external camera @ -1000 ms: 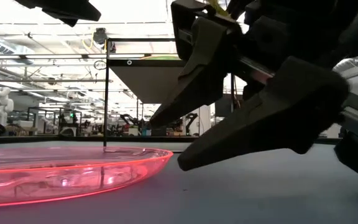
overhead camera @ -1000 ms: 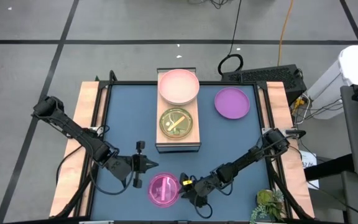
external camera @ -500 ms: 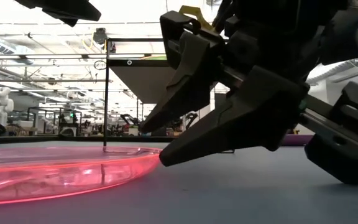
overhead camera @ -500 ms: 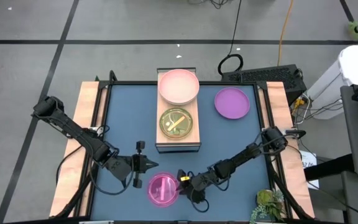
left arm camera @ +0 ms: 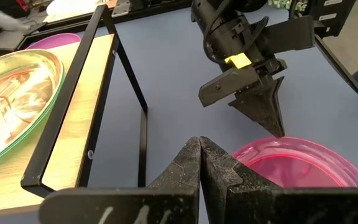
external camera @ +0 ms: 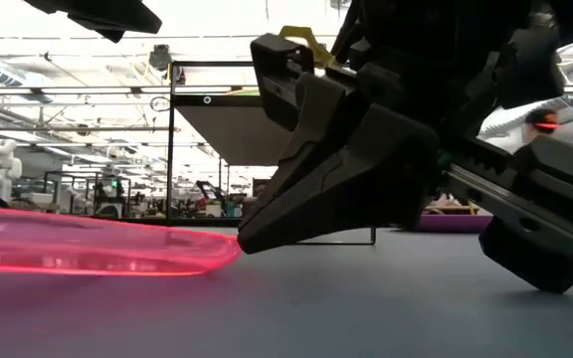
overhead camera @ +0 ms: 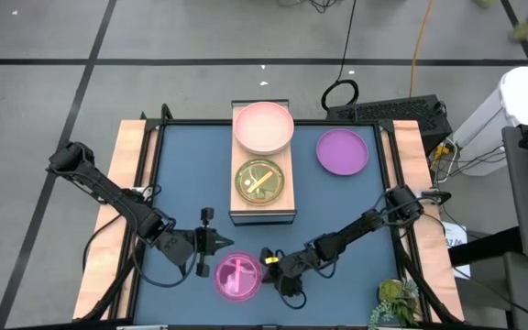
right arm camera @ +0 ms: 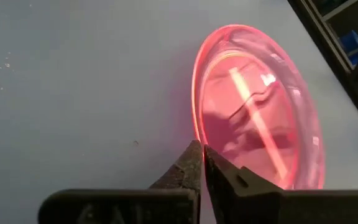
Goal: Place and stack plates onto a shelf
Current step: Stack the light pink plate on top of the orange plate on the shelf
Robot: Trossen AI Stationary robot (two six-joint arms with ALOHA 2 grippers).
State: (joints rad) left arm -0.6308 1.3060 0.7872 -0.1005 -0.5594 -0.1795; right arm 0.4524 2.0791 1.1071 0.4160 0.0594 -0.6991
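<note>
Magenta plate point(overhead camera: 237, 278) sat on the blue bench point(overhead camera: 181, 165) near the front edge, translucent, glowing pink-red, shallow with raised rim; looked slightly tilted in low view, near edge lifted off the bench. Right gripper point(overhead camera: 270, 268) was at plate's right rim, fingers pressed together with tips against the rim edge; couldn't tell whether rim was actually pinched. Left gripper point(overhead camera: 223, 242) hovered just beside plate's upper-left edge, fingers closed together, holding nothing. Shelf point(overhead camera: 264, 208) stood behind, light wood with dark frame, carrying green translucent plate point(overhead camera: 259, 181) near front and salmon pink plate point(overhead camera: 263, 126) at far end. Purple plate point(overhead camera: 342, 151) lay on bench right of shelf, well apart.
</note>
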